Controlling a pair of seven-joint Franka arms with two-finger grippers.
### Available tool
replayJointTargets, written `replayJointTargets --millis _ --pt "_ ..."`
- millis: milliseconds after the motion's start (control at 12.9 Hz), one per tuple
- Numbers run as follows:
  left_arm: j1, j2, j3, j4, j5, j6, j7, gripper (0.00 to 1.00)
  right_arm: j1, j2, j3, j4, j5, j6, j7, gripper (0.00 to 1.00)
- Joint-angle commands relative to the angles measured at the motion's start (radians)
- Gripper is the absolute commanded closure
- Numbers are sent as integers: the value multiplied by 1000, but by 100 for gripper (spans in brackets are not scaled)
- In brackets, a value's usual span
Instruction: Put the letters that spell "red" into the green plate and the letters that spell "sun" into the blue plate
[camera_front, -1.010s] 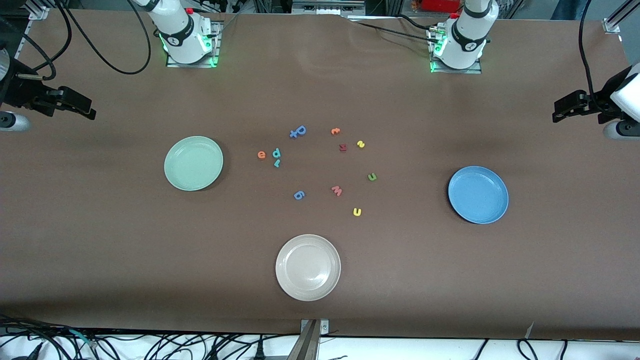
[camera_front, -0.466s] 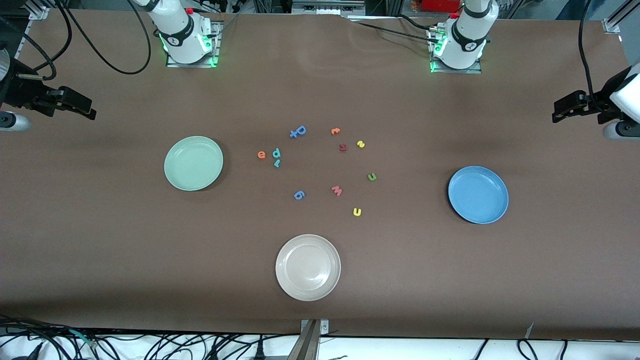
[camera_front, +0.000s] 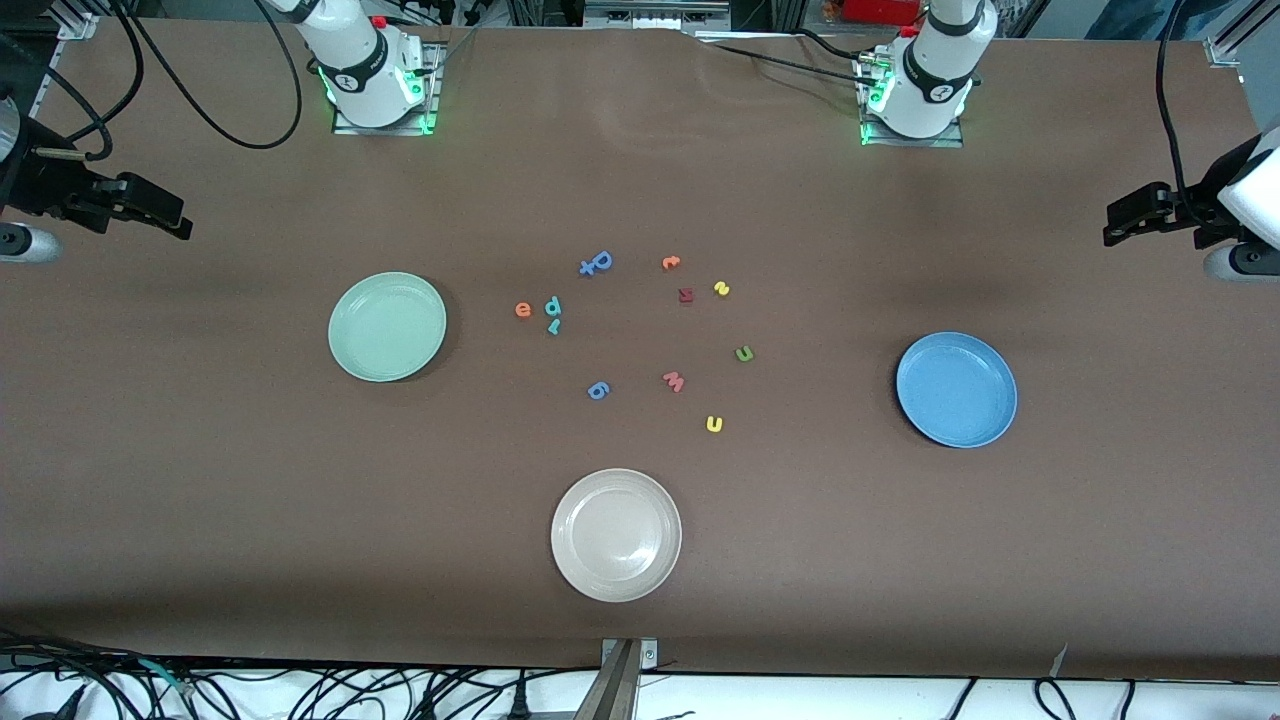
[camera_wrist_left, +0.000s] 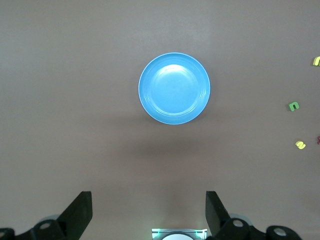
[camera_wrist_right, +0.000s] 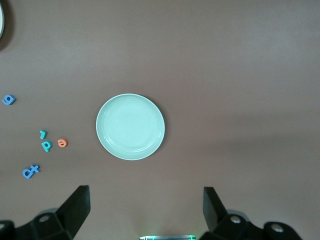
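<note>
A brown table (camera_front: 200, 480) holds three round plates and a scatter of small foam letters at its middle. The green plate (camera_front: 387, 326) lies toward the right arm's end; the blue plate (camera_front: 956, 389) lies toward the left arm's end. A cream-white plate (camera_front: 616, 534) sits nearest the front camera, between the two.

Both arms are raised high. The right gripper (camera_wrist_right: 145, 210) hangs over the table beside the green plate (camera_wrist_right: 130, 126), its fingers spread wide apart and holding nothing. The left gripper (camera_wrist_left: 148, 212) hangs likewise beside the blue plate (camera_wrist_left: 174, 88), fingers wide apart, also empty.

The orange "e" (camera_front: 523, 310), teal "d" (camera_front: 552, 305) and small teal "r" (camera_front: 553, 326) lie close together on the table, between the green plate and the middle cluster. The yellow "s" (camera_front: 721, 288), olive-green "n" (camera_front: 744, 353) and yellow "u" (camera_front: 714, 424) are spread apart on the blue plate's side of the cluster, the "u" nearest the front camera. Both plates are empty.

Other letters lie among them: a blue pair (camera_front: 596, 264), an orange one (camera_front: 671, 263), a dark red one (camera_front: 685, 294), a pink "w" (camera_front: 674, 381) and a blue one (camera_front: 598, 390). Bare tabletop surrounds each plate on every side.
</note>
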Motion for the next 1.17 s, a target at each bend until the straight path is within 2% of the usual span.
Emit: replayJointTargets --millis 0,1088 --pt "-5 -5 5 -7 -9 13 0 0 3 -3 -4 10 9 -13 -4 0" --pt "-6 -3 5 -7 -9 13 0 0 3 -4 -7 9 13 -16 -4 0"
